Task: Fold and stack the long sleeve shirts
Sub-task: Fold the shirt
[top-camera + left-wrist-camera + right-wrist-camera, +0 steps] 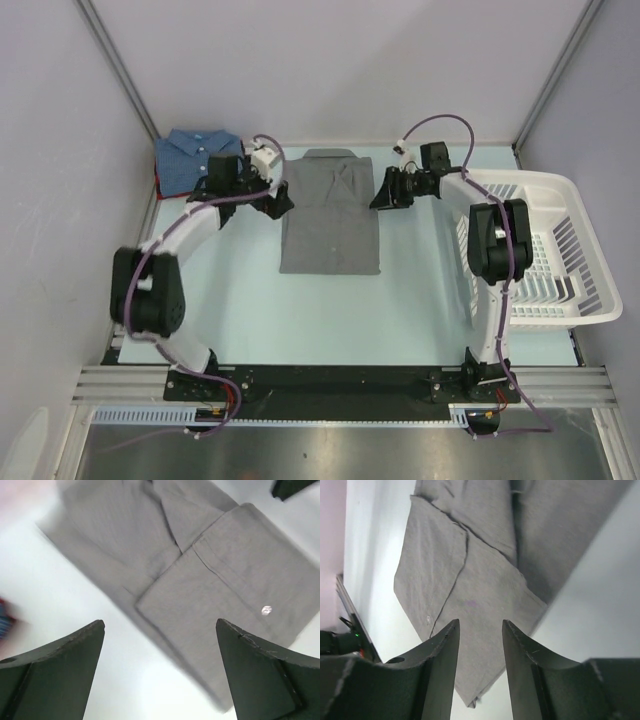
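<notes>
At the centre of the table point(330, 320), the grey shirt point(330, 215) lies folded into a flat rectangle, collar toward the far wall and buttoned front up. A blue shirt point(195, 155), also folded, sits in the far left corner, well apart from the grey one. A white slatted basket point(590, 250) stands at the right edge.

Left arm: elbow swung out to the left, forearm angled up and inward. It ends at the grey shirt's left edge near the collar. The left tool point(160, 625) is spread wide, with nothing between its fingers point(65, 665), and the wrist view looks down on the folded cloth and one button.

Right arm: upper link rising beside the basket, forearm turned leftward. It ends at the shirt's right edge, opposite the left tool. The right tool point(480, 622) is drawn in to a narrow gap, its fingers apart and gripping nothing. Neither tool touches the cloth.
</notes>
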